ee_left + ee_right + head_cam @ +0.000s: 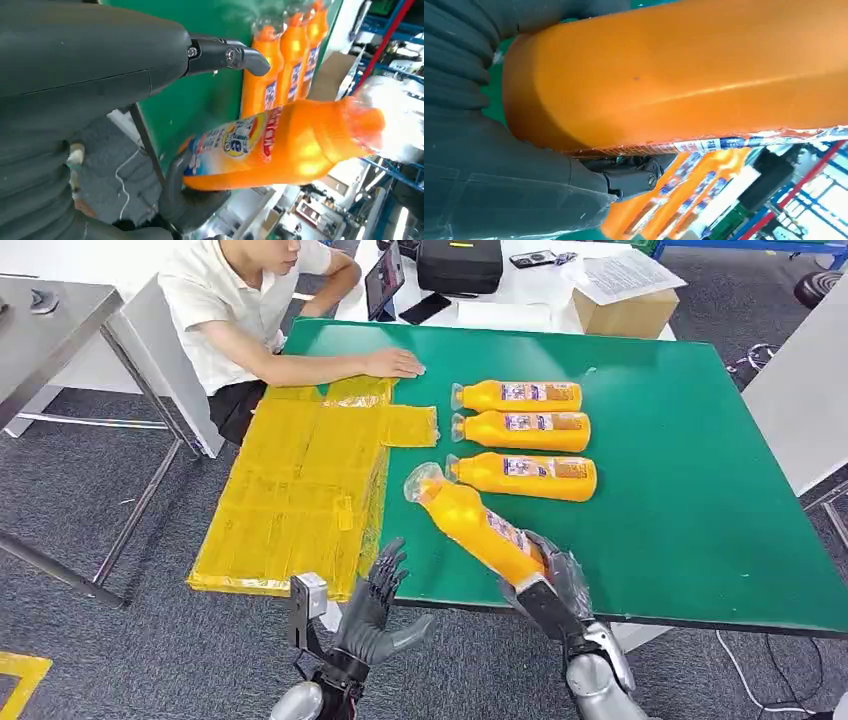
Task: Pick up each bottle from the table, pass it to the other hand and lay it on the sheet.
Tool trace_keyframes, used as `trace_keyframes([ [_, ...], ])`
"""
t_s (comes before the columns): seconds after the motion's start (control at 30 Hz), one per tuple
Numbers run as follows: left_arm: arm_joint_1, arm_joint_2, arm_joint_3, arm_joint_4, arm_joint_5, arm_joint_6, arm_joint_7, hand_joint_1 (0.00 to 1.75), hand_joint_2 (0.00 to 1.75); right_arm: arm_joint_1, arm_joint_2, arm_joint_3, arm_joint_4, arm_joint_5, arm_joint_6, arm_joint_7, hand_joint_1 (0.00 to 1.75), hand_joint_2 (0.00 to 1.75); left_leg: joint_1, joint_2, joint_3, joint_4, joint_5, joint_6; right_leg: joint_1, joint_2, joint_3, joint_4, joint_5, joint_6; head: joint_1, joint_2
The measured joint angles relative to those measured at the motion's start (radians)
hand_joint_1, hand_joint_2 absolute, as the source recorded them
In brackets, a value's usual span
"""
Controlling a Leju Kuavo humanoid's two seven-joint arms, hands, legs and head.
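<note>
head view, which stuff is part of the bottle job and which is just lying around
Part of the job:
held bottle, gripped by the right hand
left hand, fingers apart, holding nothing
three bottles on the table
yellow sheet

Lying about:
cardboard box
black case
tablet
phone

A green table [690, 530] holds 3 orange bottles [523, 423] lying side by side. The robot's right hand [548, 580] grips a 4th orange bottle [475, 522] by its base, tilted, cap pointing away. The left hand [375, 600] is empty, fingers spread, beside a yellow sheet [300, 480]. A seated person rests a hand [393, 363] on the table.
</note>
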Motion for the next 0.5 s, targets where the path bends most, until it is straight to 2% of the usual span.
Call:
trace_keyframes([
  [0.3, -0.006, 0.001, -0.007, -0.078, -0.010, 0.007, -0.021, 0.00, 1.75, -0.001, 0.062, 0.062, 0.015, -0.024, -0.014, -0.021, 1.73, 1.75, 0.001, 0.000, 0.000, 0.000, 0.000, 0.000, 0.001, 0.000, 0.000, 0.000, 0.000, 0.000, 0.000, 0.000],
  [0.33, -0.007, 0.001, -0.008, -0.087, -0.010, 0.014, -0.021, 0.00, 1.75, -0.001, 0.063, 0.068, 0.018, -0.024, -0.019, -0.031, 1.66, 1.75, 0.001, 0.000, 0.000, 0.000, 0.000, 0.000, 0.000, 0.000, 0.000, 0.000, 0.000, 0.000, 0.000, 0.000],
  [0.43, -0.021, 0.001, -0.016, -0.091, -0.006, 0.022, -0.014, 0.00, 1.75, -0.002, 0.074, 0.094, 0.028, -0.015, -0.042, -0.070, 1.66, 1.75, 0.000, 0.000, -0.001, 0.000, 0.000, 0.000, 0.000, 0.000, 0.000, 0.000, 0.000, 0.000, 0.000, 0.000],
  [0.5, -0.032, 0.001, -0.018, -0.087, 0.006, 0.026, -0.015, 0.00, 1.75, -0.005, 0.082, 0.111, 0.035, -0.004, -0.055, -0.091, 1.59, 1.75, 0.000, 0.000, -0.001, 0.000, 0.000, 0.000, 0.000, 0.000, 0.000, 0.000, 0.000, 0.000, 0.000, 0.000],
])
